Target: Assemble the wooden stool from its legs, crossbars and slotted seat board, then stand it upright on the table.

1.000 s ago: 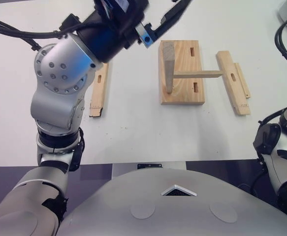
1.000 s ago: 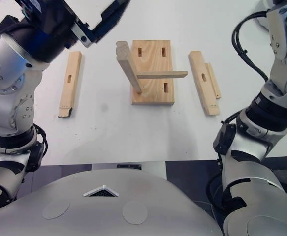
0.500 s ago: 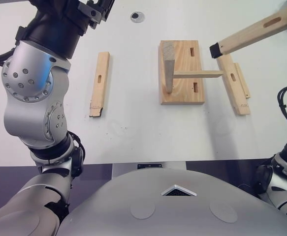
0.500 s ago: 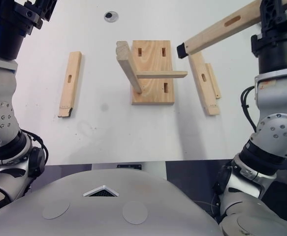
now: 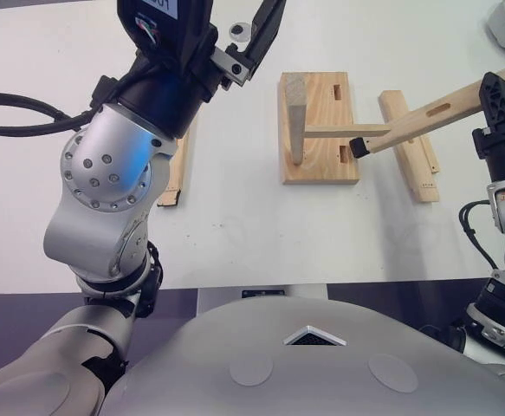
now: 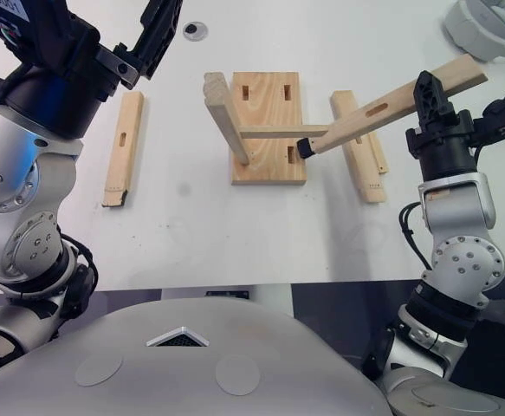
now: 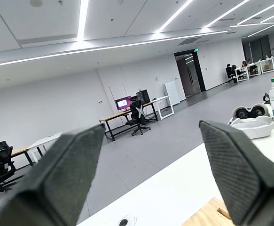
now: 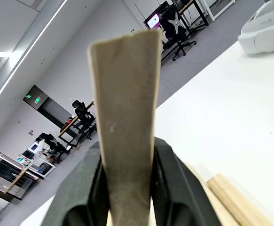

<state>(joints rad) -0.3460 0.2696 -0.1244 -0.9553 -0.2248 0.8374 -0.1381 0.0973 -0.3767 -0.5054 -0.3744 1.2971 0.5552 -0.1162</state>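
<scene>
- Leg (image 6: 365,114): you see the right gripper (image 6: 431,97) clenched on it, right of frame; dark tip beside crossbar (image 5: 347,132).
- Left gripper (image 7: 151,155): released, upper left of head view.
- Seat board (image 5: 321,165): lies flat, upper centre.

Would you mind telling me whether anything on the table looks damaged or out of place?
The loose leg left of the seat board has a dark, ragged near end; chip or cap, I cannot tell. Nothing else stands out.

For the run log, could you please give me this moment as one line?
left hand: open, raised | right hand: shut on leg, tilted | capped end: near crossbar tip, at seat board edge
</scene>
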